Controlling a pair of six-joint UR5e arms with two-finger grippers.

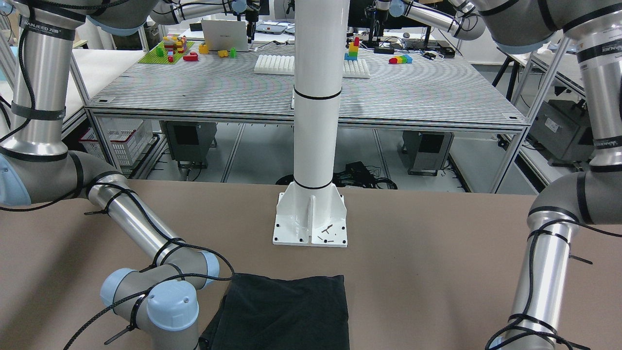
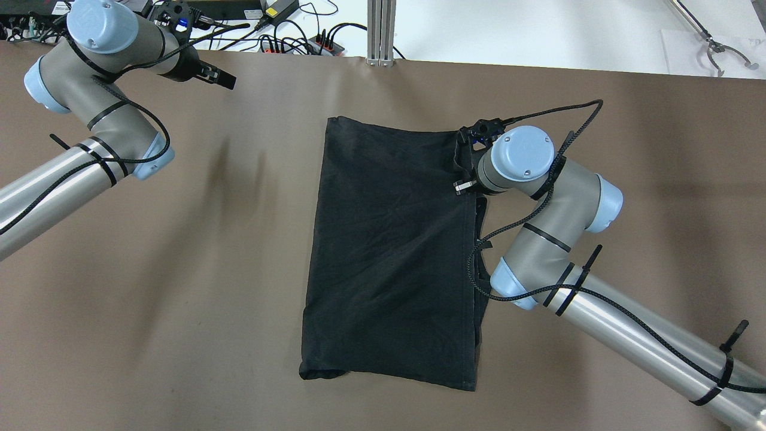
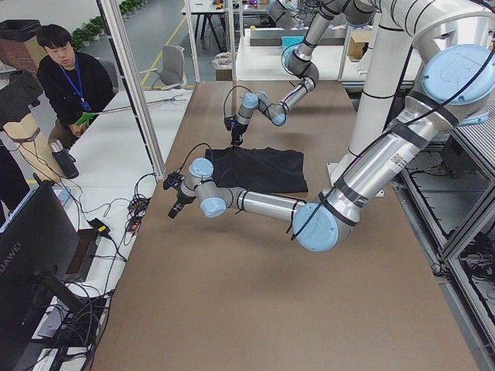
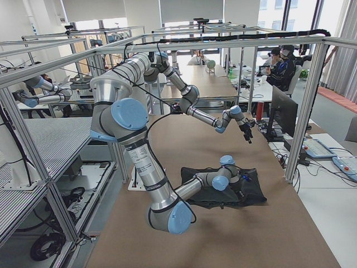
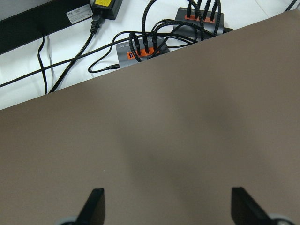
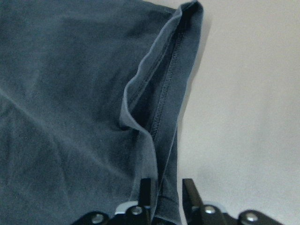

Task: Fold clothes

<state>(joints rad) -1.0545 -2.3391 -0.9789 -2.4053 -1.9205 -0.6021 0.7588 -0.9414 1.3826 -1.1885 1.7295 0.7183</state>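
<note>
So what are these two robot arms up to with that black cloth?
They are folding a black garment that lies on the brown table, already doubled into a rough rectangle. The right gripper is letting go of the hemmed edge at the garment's far right corner. The left gripper is open over bare table near the far left edge, off the cloth.

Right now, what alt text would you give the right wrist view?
The right pincer is letting go of the hemmed edge of the black garment, which buckles into a raised ridge ahead of it. Bare table shows on the right.
</note>
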